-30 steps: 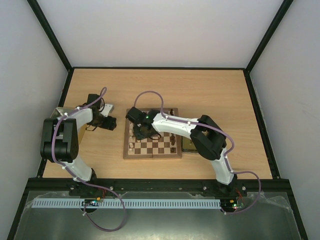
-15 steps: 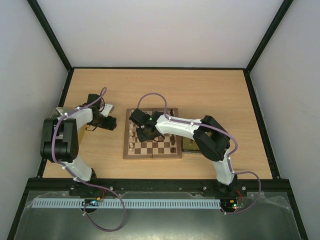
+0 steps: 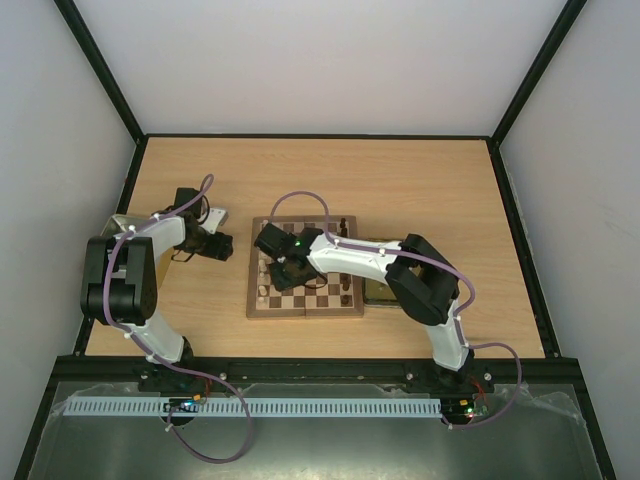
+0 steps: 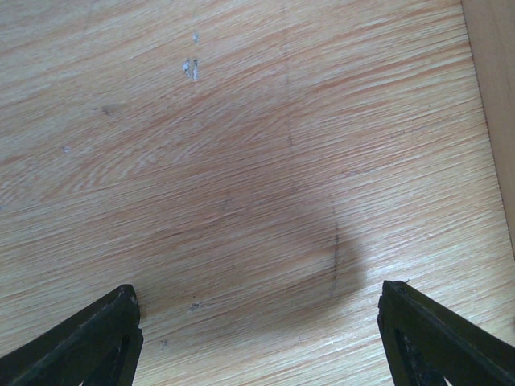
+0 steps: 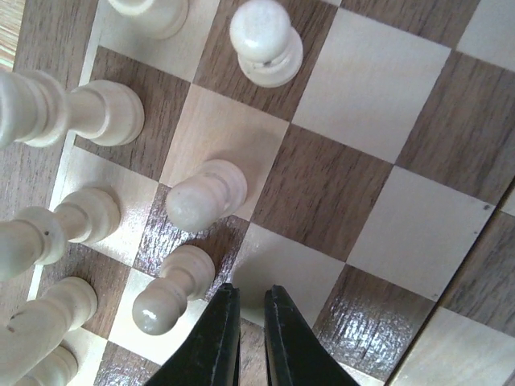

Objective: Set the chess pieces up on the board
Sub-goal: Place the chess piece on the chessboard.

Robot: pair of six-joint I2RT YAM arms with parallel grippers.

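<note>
Here, the right gripper (image 5: 251,297) is seen with its black fingers drawn almost together, nothing between them, over the flat chequered wooden chessboard (image 5: 386,104), close beside small cream-coloured turned wooden chess pieces (image 5: 205,195). The left gripper (image 4: 257,293) is spread wide and empty over the pale wooden table (image 4: 241,121).

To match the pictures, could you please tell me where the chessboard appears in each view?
Top external: the chessboard lies at the picture's centre.
Left wrist: only the table surely shows; a pale strip at the right edge may be its border.
Right wrist: the chessboard fills the picture.
Shared landmark: the cream pieces along one edge, in top and right wrist.
</note>
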